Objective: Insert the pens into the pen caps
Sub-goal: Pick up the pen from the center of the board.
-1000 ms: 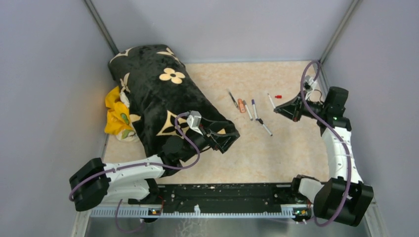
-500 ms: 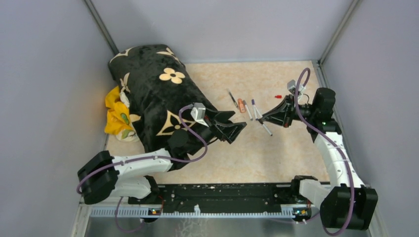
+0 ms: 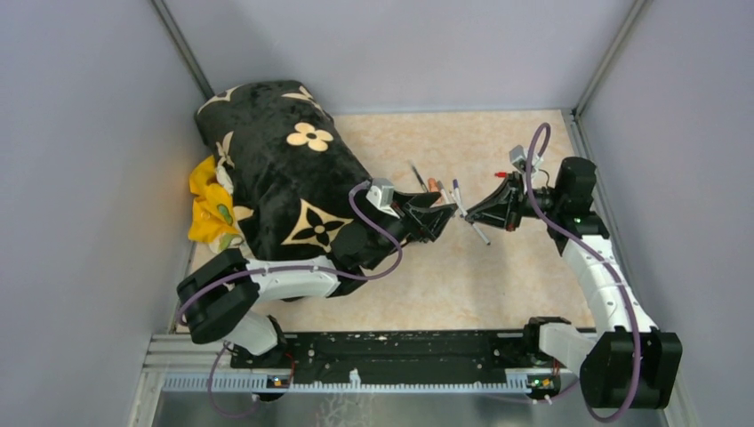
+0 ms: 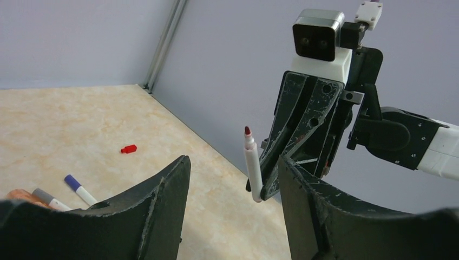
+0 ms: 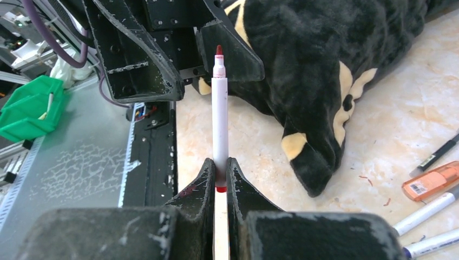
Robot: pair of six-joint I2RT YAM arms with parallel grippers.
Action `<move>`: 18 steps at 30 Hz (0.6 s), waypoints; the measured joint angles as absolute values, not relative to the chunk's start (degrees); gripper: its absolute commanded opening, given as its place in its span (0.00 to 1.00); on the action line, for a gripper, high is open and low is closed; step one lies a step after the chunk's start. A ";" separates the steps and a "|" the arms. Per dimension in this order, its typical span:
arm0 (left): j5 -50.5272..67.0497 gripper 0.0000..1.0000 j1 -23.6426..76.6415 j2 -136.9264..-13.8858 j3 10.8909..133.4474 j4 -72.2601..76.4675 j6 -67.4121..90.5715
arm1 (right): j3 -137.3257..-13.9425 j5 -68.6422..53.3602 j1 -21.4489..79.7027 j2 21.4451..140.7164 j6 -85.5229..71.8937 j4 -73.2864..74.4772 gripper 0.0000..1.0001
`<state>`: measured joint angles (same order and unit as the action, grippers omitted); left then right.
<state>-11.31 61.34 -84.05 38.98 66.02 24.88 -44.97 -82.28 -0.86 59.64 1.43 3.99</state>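
Nearly done, by the look of it: only the held marker was bare and its cap lay loose.
Nearest, the right pincer (image 5: 219, 162) clamped the white barrel of a red marker (image 5: 219, 108), bare tip pointing at the empty, half-wide jaws of the left pincer (image 4: 233, 162). Beyond, on the tabletop (image 4: 65, 119), lay a purple-tipped pen (image 4: 78, 188), a grey-ended pen (image 4: 46, 196), an orange marker (image 5: 430, 182) and a thin dark pen (image 5: 439, 153). Farthest lay the red cap (image 4: 129, 149), well apart from the marker, so only that marker's capping seemed left to do.

We see a white marker (image 5: 220, 124) tipped red, and a red cap (image 4: 129, 149). The blanket (image 3: 267, 165) is black with cream flowers.
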 measured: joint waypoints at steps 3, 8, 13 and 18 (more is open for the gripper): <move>-10.90 0.61 61.34 -85.43 39.75 67.48 24.99 | -44.97 -82.21 -0.01 60.42 1.80 4.32 0.00; -10.09 0.51 61.21 -87.72 39.77 69.19 25.89 | -44.97 -82.21 1.85 61.06 2.70 5.15 0.00; -8.60 0.23 60.66 -89.17 40.23 70.02 27.20 | -44.97 -81.73 2.50 61.47 3.70 5.78 0.00; -6.15 0.00 60.58 -89.65 40.42 71.59 28.60 | -44.97 -81.30 2.85 61.95 4.97 6.50 0.00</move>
